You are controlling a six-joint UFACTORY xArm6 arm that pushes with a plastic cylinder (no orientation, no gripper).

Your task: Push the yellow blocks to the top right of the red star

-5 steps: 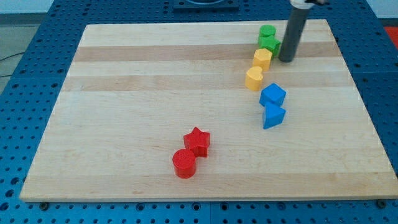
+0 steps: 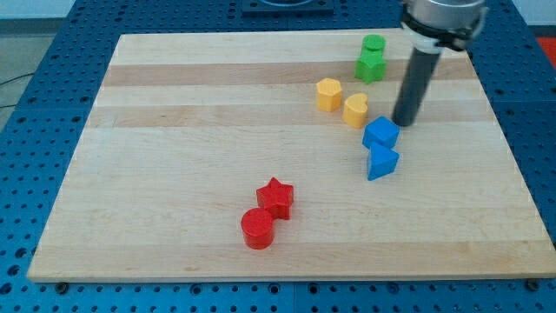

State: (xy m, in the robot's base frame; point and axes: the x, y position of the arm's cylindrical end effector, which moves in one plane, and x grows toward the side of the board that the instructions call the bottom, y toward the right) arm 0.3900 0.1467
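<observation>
A yellow hexagon block and a yellow heart block lie side by side in the upper right part of the wooden board. The red star sits low in the middle, touching a red cylinder at its lower left. My tip rests on the board just right of the yellow heart and just above the right side of the blue cube. A gap shows between the tip and the heart.
Two green blocks stand together near the top edge, above the yellow ones. A blue triangular block lies right below the blue cube. Blue pegboard surrounds the board.
The tip moved down the view from beside the green blocks to beside the blue cube. The yellow hexagon has shifted left and slightly down. The lower green block shifted slightly left.
</observation>
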